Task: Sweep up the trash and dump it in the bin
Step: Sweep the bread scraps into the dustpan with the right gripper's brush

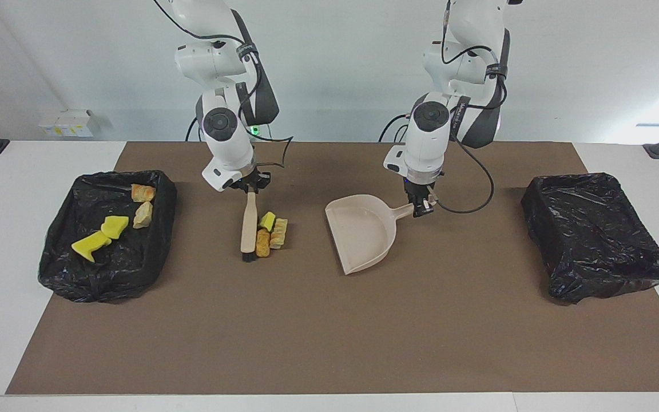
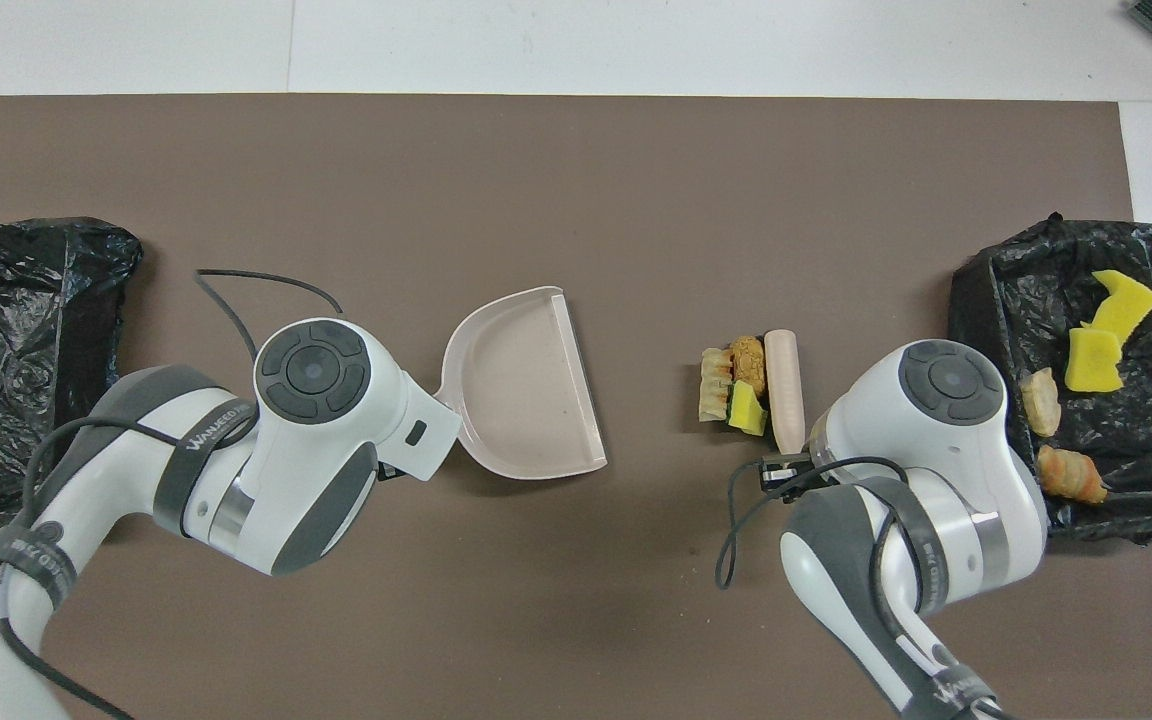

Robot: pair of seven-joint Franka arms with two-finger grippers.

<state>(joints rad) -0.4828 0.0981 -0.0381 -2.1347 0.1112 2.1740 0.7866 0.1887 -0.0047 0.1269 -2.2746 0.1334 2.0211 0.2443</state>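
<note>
Three pieces of trash (image 1: 272, 232), yellow sponge and tan lumps, lie bunched on the brown mat against a beige brush (image 1: 247, 226), on the brush's dustpan side. My right gripper (image 1: 251, 187) is shut on the brush's handle top, with the bristles down on the mat. My left gripper (image 1: 423, 207) is shut on the handle of the beige dustpan (image 1: 364, 232), whose open mouth faces the trash with a gap between. The overhead view shows the trash (image 2: 734, 390), the brush (image 2: 786, 385) and the dustpan (image 2: 521, 385). Both grippers are hidden under the wrists there.
A black-lined bin (image 1: 155, 252) at the right arm's end of the table holds several more yellow and tan scraps (image 1: 113, 226); it also shows in the overhead view (image 2: 976, 300). A second black-lined bin (image 1: 592, 229) at the left arm's end holds nothing.
</note>
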